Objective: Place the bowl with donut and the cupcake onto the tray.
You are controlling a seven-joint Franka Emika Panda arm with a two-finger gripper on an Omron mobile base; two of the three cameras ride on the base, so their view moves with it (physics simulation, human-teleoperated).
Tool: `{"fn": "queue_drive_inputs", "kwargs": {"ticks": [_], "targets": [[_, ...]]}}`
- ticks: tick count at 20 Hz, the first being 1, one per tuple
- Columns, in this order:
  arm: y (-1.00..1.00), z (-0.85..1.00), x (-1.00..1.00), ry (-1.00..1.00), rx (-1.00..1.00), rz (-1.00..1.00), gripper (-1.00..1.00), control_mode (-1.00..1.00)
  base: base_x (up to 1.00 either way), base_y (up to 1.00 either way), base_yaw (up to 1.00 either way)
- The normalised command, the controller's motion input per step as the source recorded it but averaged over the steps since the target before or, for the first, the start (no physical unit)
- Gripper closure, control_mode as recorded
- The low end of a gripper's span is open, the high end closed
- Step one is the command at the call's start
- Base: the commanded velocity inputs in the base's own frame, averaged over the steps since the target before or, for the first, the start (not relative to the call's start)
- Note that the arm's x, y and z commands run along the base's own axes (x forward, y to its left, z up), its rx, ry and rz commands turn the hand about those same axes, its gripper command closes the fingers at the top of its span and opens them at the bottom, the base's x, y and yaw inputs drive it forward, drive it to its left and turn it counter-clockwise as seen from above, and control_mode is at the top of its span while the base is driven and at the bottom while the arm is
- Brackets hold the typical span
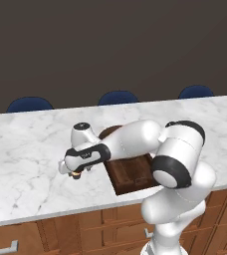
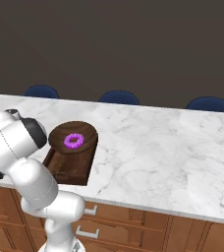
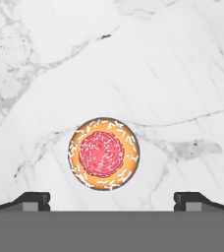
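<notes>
The cupcake (image 3: 103, 153), pink centre with a yellow sprinkled ring, stands on the white marble counter (image 3: 173, 74), seen from straight above. My gripper (image 3: 112, 202) hangs over it, open, its fingertips (image 3: 34, 201) wide apart on either side and not touching it. In the left base view the gripper (image 1: 75, 173) is left of the tray (image 1: 130, 175), with the cupcake (image 1: 77, 175) just under it. The dark bowl (image 2: 73, 136) holding the purple donut (image 2: 74, 141) rests on the far end of the tray (image 2: 65, 167). My arm hides most of the bowl (image 1: 108, 132) in the left base view.
Three blue chair backs (image 1: 30, 103) (image 1: 118, 96) (image 1: 196, 91) stand behind the counter. The tray lies close to the counter's front edge (image 1: 60, 209), with wooden drawers below. Open marble stretches to the right of the tray (image 2: 158, 152).
</notes>
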Motion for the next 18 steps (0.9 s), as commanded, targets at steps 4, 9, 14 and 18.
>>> {"fn": "queue_drive_inputs", "kwargs": {"ticks": [4, 9, 14, 18], "targets": [[0.07, -0.05, 0.06, 0.0, 0.0, 0.0, -1.0, -1.0, 0.0, 0.0, 0.0], [0.04, -0.02, 0.14, 0.0, 0.0, 0.0, -1.0, -1.0, 0.0, 0.0, 0.0], [0.04, -0.03, 0.11, 0.0, 0.0, 0.0, -1.0, -1.0, 0.0, 0.0, 0.0], [0.05, -0.06, 0.0, 0.0, 0.0, 0.0, -1.0, -1.0, 0.0, 0.0, 0.0]]}}
